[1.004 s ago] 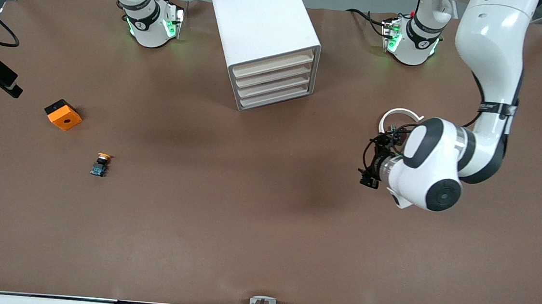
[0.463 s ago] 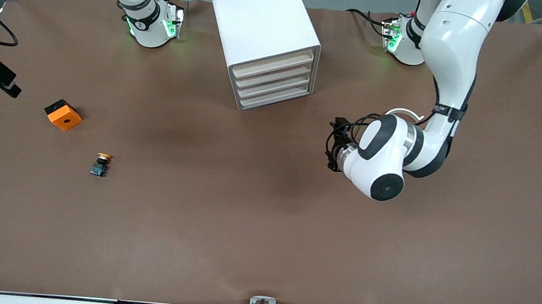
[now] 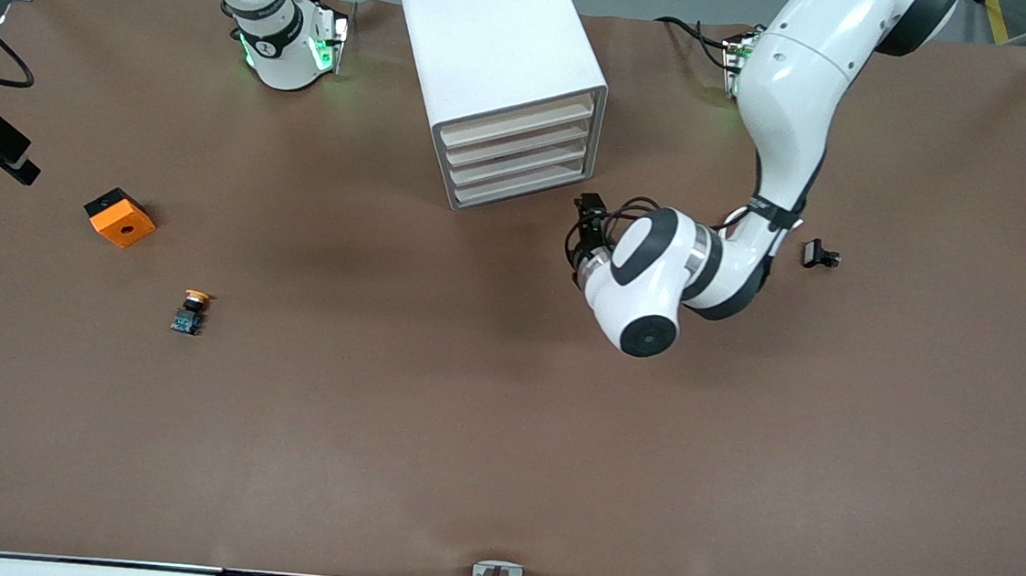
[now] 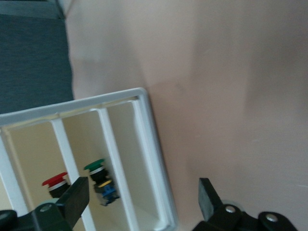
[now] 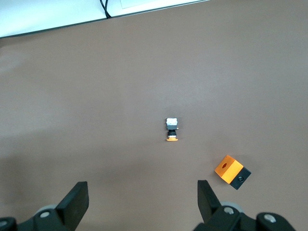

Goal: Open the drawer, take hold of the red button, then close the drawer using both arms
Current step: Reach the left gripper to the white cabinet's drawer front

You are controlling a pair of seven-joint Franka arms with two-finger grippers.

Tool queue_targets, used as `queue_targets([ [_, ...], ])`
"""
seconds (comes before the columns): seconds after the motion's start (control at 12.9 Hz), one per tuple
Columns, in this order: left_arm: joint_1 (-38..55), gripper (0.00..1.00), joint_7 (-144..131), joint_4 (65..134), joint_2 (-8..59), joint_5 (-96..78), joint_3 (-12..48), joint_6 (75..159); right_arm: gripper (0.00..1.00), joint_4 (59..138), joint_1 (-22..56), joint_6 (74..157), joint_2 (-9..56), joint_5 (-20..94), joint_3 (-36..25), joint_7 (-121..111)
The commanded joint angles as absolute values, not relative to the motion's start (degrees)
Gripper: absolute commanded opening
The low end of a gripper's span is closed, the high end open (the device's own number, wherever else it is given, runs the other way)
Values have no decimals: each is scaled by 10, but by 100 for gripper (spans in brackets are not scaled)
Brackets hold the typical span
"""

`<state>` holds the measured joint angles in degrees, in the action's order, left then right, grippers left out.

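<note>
The white drawer cabinet [image 3: 494,67] stands at the table's back middle, and in the front view its front shows four open compartments. My left gripper [image 3: 585,225] is open and empty, just in front of the cabinet's lowest drawers. In the left wrist view [image 4: 139,202] it faces the cabinet's front frame [image 4: 149,144]. Inside one compartment sits the red-capped button [image 4: 55,183]. A green-capped button [image 4: 100,177] sits in the compartment beside it. My right gripper [image 5: 142,199] is open and empty, high over the table, at the front view's left edge.
An orange-yellow-capped button [image 3: 191,311] and an orange box [image 3: 119,217] lie toward the right arm's end; both show in the right wrist view, the button [image 5: 172,130] and the box [image 5: 232,172]. A small black part [image 3: 819,255] lies toward the left arm's end.
My left arm has swung from its end of the table toward the cabinet's front, uncovering the small black part. The right arm's base has not moved.
</note>
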<state>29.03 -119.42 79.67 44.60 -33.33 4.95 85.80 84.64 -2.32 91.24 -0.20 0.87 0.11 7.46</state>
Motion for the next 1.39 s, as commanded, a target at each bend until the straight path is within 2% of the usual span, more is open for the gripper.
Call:
queue_targets([
  [0.0,291,100,-1199,787,462,-366,46,803,100,845,-29,910,-8,1,6,73],
  [0.23,294,100,-1213,787,475,-433,46,762,100,844,-30,910,-8,0,6,73],
  [0.62,329,82,-1249,800,493,-467,46,757,100,844,-30,909,-8,0,6,73],
  [0.77,335,72,-1265,803,496,-490,46,753,100,844,-29,910,-8,0,6,73],
  [1.0,348,68,-1274,804,500,-500,46,753,100,844,-29,910,-7,0,6,73],
  [1.16,348,61,-1275,804,506,-500,46,753,100,844,-29,910,-8,0,6,73],
  [1.31,352,58,-1278,803,506,-504,46,753,100,844,-29,910,-8,0,6,73],
])
